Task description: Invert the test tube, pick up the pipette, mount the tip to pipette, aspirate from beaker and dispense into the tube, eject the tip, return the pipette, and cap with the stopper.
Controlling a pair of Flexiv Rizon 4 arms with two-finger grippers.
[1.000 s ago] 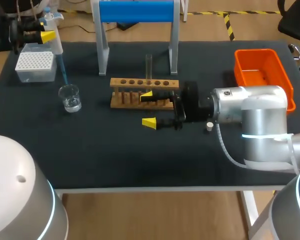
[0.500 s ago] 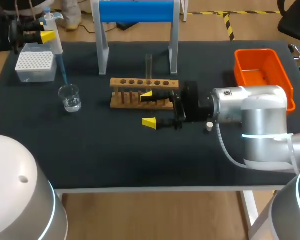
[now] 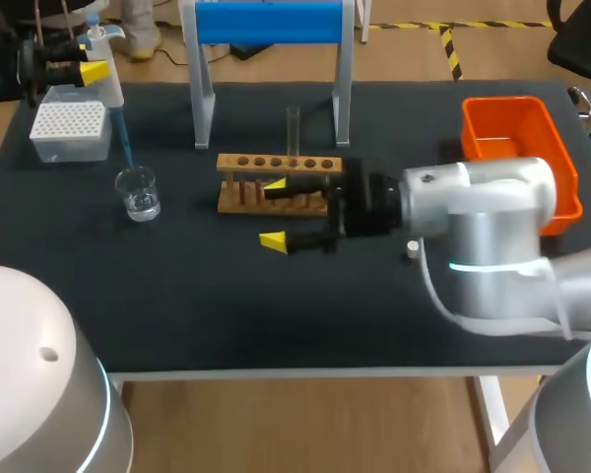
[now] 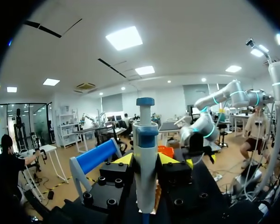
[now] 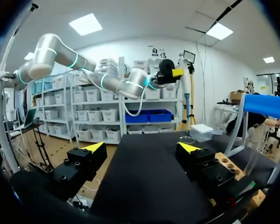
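Overhead first: the left gripper point(image 3: 87, 59) is clamped on the pipette point(image 3: 106, 74) over the far left corner of the table point(image 3: 227, 315), above the tip box point(image 3: 71, 130). The pipette's blue tip point(image 3: 124, 138) slants down to the rim of the beaker point(image 3: 138, 192), which holds clear liquid; whether it touches the liquid cannot be told. The test tube point(image 3: 294, 130) stands upright in the wooden rack point(image 3: 281, 182). The right gripper point(image 3: 273, 212) is well above the table and released, one yellow finger in front of the rack's near side, the other closer to the table's near edge. Only this view shows the small white stopper point(image 3: 413, 247) on the table beside the right arm; the orange bin point(image 3: 517, 148) is at the far right.

From the left wrist, the pipette point(image 4: 145, 144) stands upright, pressed from both sides by the yellow fingers; its lower end runs out of view. Ahead are the blue-topped stand point(image 4: 95, 158) and the right arm point(image 4: 200, 133).

From the right wrist, the right gripper's point(image 5: 141, 147) fingers stand wide apart over bare black table, with the rack point(image 5: 228, 165) just beside one of them. Ahead sit the beaker point(image 5: 187, 139) and tip box point(image 5: 201, 132), with the left gripper point(image 5: 170, 72) holding the pipette point(image 5: 184, 84) above them.
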